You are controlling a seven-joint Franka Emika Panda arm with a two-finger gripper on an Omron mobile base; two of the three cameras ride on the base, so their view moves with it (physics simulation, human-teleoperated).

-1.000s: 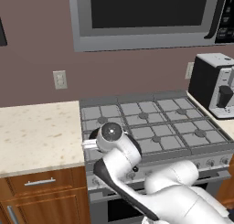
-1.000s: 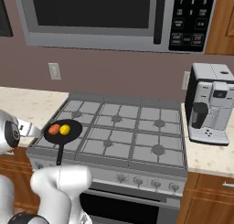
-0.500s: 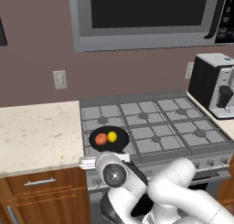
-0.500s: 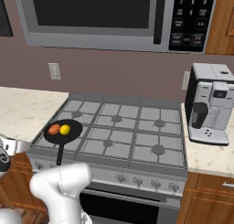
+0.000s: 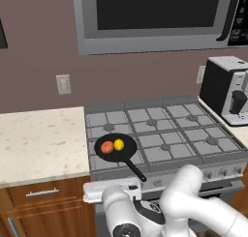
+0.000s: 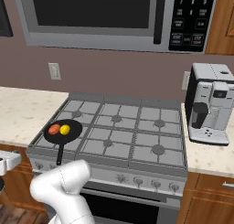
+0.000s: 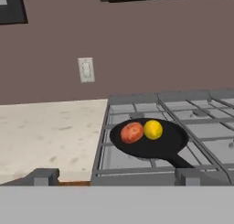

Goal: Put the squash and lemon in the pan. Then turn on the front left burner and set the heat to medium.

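The black pan (image 5: 125, 154) rests on the front left burner (image 7: 105, 158), its long handle pointing toward the stove's front. Inside it the orange-red squash (image 5: 107, 147) lies on the left, touching the yellow lemon (image 5: 118, 144) on its right. Both show again in the right base view, squash (image 6: 54, 129) and lemon (image 6: 65, 129), and in the hand view, squash (image 7: 132, 132) and lemon (image 7: 152, 129) in the pan (image 7: 167, 143). My gripper (image 7: 116, 177) hangs low in front of the stove's left front edge. It is open and holds nothing, and it looks level across the pan.
Control knobs (image 6: 123, 178) line the stove's front panel. A speckled counter (image 5: 38, 139) lies left of the stove, with a wood drawer (image 5: 41, 195) under it. A coffee machine (image 6: 210, 104) stands to the right. A microwave (image 6: 105, 17) hangs above.
The arm has dropped from over the pan to below the stove's front edge. The pan with both fruits is now uncovered in the left base view.
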